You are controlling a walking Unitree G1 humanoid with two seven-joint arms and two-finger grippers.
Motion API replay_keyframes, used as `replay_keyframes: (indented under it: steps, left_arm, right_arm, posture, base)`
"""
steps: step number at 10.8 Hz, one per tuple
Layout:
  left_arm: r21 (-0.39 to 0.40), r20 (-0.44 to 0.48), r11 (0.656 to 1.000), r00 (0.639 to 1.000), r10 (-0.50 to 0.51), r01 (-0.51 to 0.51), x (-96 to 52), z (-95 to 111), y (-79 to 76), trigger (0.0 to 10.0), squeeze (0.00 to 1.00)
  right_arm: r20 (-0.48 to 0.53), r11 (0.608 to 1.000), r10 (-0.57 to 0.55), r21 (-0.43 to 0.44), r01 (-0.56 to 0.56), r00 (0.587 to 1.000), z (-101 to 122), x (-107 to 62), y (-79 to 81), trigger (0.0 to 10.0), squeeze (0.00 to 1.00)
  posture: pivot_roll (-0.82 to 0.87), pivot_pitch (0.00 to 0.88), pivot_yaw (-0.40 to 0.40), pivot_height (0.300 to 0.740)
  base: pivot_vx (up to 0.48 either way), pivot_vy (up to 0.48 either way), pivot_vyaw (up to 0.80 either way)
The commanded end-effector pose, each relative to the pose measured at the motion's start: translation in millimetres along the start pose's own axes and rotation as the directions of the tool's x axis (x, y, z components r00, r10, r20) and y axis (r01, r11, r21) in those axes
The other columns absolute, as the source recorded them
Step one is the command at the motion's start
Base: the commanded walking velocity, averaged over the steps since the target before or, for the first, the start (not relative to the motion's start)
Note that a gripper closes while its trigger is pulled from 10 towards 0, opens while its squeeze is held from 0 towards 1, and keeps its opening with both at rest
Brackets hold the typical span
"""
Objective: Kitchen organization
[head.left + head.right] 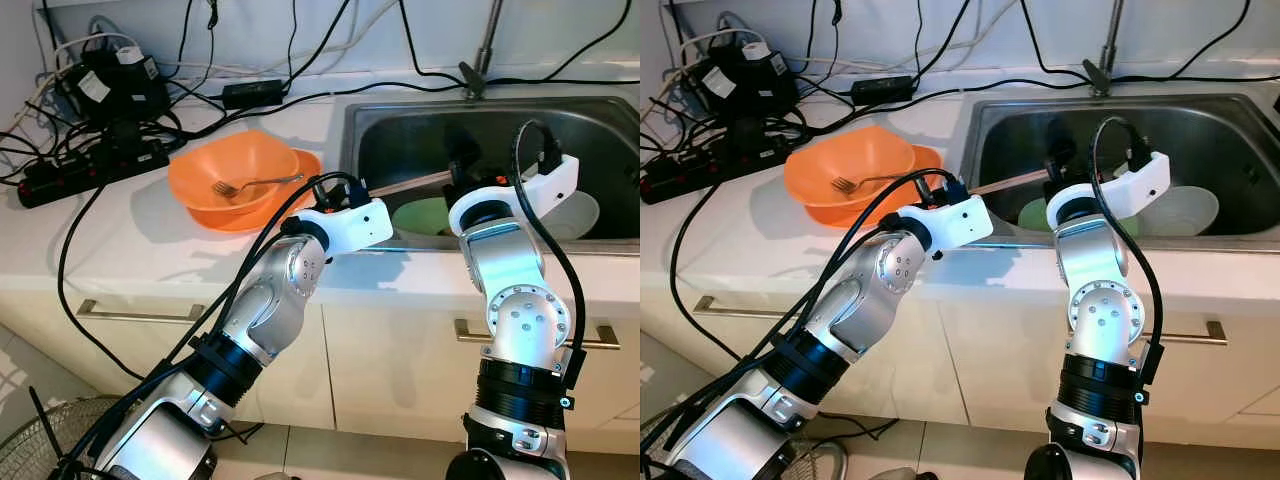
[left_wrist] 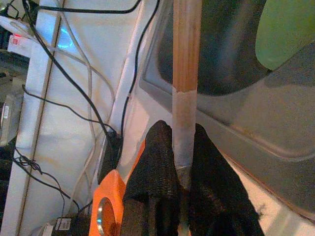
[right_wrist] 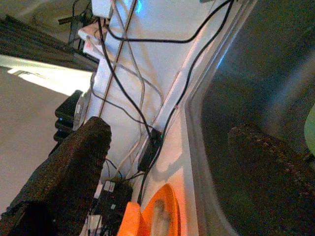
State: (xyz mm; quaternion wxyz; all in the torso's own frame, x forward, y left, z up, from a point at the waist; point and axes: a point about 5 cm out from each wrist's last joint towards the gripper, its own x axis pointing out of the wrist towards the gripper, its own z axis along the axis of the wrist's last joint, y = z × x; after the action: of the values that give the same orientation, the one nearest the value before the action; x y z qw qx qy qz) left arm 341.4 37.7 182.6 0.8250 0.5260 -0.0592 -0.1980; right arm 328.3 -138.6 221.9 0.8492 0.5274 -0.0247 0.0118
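Now left claw point(image 2: 183, 147) pinching round wooden stick point(image 2: 186, 64) above steel sink point(image 1: 420, 120); right claw point(image 3: 167, 162) agape.

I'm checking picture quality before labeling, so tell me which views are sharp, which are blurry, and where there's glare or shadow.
Left eye and right eye views: sharp, evenly lit; the orange bowl casts a soft shadow on the counter, and the sink interior is dim. Left wrist view: the left claw and its wooden stick are soft, with bluish glare on the wall. Right wrist view: the right claw's fingers are blurred, dark foreground shapes.
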Motion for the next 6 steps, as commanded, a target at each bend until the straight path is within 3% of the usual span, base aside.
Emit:
replay_keyframes:
  steps: [1, 5, 6]
  left_arm:
    - [0.006, 0.0, 1.0, 1.0, -0.008, 0.008, 1.5, 0.4, 2.2, 10.0, 0.0]
    - [0.006, 0.011, 1.0, 1.0, -0.006, 0.006, 3.3, 3.5, 2.8, 10.0, 0.0]
    - [0.005, 0.011, 1.0, 1.0, -0.003, 0.003, 3.6, 3.8, 3.4, 10.0, 0.0]
  right_arm:
    - [-0.057, 0.999, 0.024, 0.031, -0.022, 0.998, -14.7, -4.6, 6.9, 10.0, 0.0]
    - [-0.102, 0.999, 0.043, 0.016, -0.042, 0.994, -20.4, -7.2, 8.8, 10.0, 0.0]
    - [-0.122, 0.998, 0.056, 0.011, -0.055, 0.991, -23.4, -8.5, 10.0, 5.5, 0.0]
  posture:
    - [0.0, 0.0, 0.105, 0.74]
    - [0.0, 0.0, 0.108, 0.74]
    - [0.0, 0.0, 0.108, 0.74]
  base:
    - [0.0, 0.0, 0.0]
    - [0.0, 0.0, 0.0]
    - [0.0, 0.0, 0.0]
